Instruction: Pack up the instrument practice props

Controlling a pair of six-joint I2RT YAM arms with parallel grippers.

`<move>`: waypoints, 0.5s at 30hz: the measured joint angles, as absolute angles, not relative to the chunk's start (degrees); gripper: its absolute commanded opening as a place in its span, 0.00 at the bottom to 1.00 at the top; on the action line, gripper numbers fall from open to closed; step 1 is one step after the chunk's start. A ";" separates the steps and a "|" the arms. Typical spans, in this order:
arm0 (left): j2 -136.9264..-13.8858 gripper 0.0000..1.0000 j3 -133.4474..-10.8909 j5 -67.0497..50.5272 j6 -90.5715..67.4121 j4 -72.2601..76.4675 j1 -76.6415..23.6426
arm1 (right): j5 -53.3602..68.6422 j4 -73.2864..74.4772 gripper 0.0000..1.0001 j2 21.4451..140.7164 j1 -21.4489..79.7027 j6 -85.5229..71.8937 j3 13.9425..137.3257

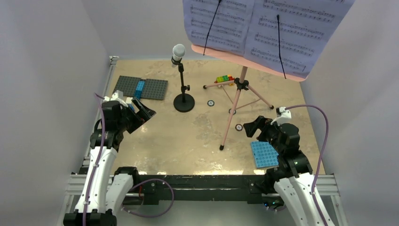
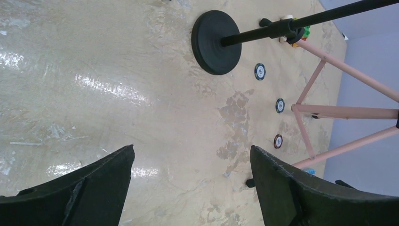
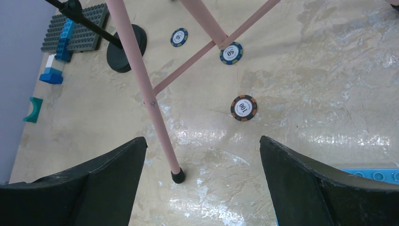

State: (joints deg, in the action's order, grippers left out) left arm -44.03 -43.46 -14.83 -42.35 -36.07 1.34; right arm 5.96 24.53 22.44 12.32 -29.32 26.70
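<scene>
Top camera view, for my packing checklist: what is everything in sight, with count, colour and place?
music stand: one, pink, tripod, right of centre
sheet-music pages: two, lavender, on the music stand's desk
microphone: one, grey-white, atop the mic stand
mic stand: one, black, round base, left of the music stand
grey building plates: two, dark grey, far left
blue bricks: short row, blue, on the grey building plates
blue building plate: one, light blue, near edge by the right arm
toy bricks: small cluster, mixed colours, behind the music stand
poker chips: three, dark-rimmed, among the tripod legs
table: one, tan marbled
left gripper: black, open, empty
right gripper: black, open, empty
</scene>
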 measured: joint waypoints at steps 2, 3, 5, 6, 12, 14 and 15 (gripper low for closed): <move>-43.51 0.97 -43.24 -15.22 -42.17 -35.99 1.34 | 6.52 24.53 0.95 22.48 12.32 -29.04 26.70; -42.92 0.97 -43.13 -15.59 -42.15 -35.88 1.34 | 6.90 24.51 0.94 22.48 12.32 -28.86 26.72; -41.63 0.97 -42.85 -16.40 -41.85 -35.00 1.34 | 7.29 24.45 0.94 22.48 12.32 -28.71 26.72; -40.93 0.97 -42.65 -16.86 -41.71 -34.39 1.34 | 7.35 24.43 0.94 22.48 12.32 -28.56 26.70; -39.03 0.94 -41.06 -20.38 -41.28 -29.98 1.23 | 8.64 23.94 0.93 22.48 12.32 -28.27 26.70; -39.31 0.92 -40.95 -20.49 -40.95 -28.97 0.12 | 8.86 23.75 0.93 22.50 12.32 -28.27 26.70; -39.53 0.92 -40.95 -20.38 -40.77 -28.60 -0.91 | 9.08 23.64 0.93 22.52 12.32 -28.27 26.70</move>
